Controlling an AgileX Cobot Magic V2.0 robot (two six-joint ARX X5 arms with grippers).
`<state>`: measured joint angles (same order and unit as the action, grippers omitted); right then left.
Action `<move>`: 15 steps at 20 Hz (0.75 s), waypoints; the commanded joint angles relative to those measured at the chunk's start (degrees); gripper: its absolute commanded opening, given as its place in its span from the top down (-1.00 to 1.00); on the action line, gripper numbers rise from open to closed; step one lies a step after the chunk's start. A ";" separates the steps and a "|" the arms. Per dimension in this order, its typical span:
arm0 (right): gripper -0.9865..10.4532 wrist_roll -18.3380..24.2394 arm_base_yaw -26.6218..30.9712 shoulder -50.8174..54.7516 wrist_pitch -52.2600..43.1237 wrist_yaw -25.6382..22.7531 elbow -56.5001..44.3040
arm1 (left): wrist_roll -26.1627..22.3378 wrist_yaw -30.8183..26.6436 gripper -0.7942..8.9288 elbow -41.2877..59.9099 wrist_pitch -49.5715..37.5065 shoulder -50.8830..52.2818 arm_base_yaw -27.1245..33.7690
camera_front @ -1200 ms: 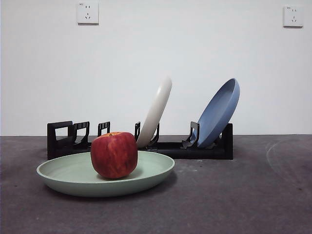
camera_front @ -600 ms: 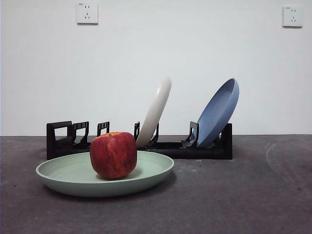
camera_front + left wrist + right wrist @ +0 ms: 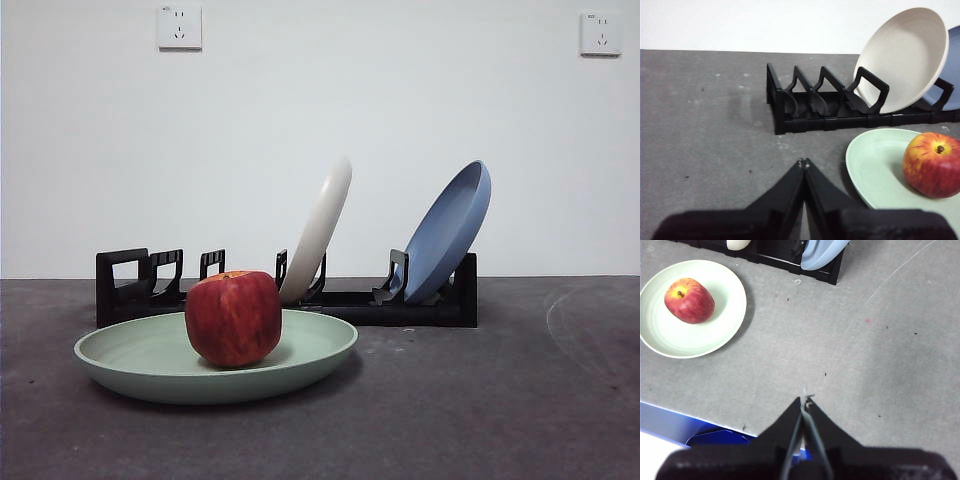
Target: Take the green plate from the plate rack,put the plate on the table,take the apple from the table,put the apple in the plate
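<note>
- Apple (image 3: 233, 318) position: seated inside the green plate (image 3: 130, 356), which lies flat on the table (image 3: 500, 400) in front of the plate rack (image 3: 420, 305).
- Left end effector (image 3: 803, 162): jaws pressed together, holding nothing, above bare table. In the left wrist view the apple (image 3: 933, 164) lies at about 3 o'clock from the tips, well apart, and the near rim of the green plate (image 3: 875, 165) sits between the two.
- Right end effector (image 3: 804, 401): jaws together, holding nothing, above bare table. In the right wrist view the apple (image 3: 689, 300) lies at about 10 o'clock from the tips, well apart, resting off-centre in the green plate (image 3: 715, 335).
- Neither end effector shows in the front view.
- Apple appearance: deep red, blocky, streaked skin, yellow-orange patch around the stem dip; stem dip faces up.
- Green plate appearance: pale mint, round, shallow, matte, raised rim, far wider than the apple.
- Plate rack contents: a cream-white plate (image 3: 320, 228) and a blue plate (image 3: 450, 230), both leaning in slots; the slots at the squared loop end hold no plate.
- Open room: bare table at 3 o'clock from the green plate in the front view; a gap separates the plate's far rim from the rack.
- Edge: the right wrist view shows the table edge near the end effector, with a blue object (image 3: 670, 422) beyond it.
</note>
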<state>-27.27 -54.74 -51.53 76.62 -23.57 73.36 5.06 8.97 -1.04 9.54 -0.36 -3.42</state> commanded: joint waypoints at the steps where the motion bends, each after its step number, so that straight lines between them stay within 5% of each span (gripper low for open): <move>1: 0.83 -0.63 -0.04 -0.04 -0.28 -0.07 -0.61 | -0.83 0.00 0.84 0.46 -0.48 -0.11 0.44; 13: 0.83 -0.57 -0.07 -0.04 -0.13 -0.02 -0.61 | -0.83 0.00 0.84 0.46 -0.48 -5.05 0.44; 15: 0.83 -0.57 0.22 0.04 -1.92 -3.67 -0.61 | -0.83 0.00 0.84 0.46 -0.48 -5.70 0.44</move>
<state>-27.22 -54.43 -51.53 74.98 -27.14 73.36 4.93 8.97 -1.04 9.39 -6.13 -3.14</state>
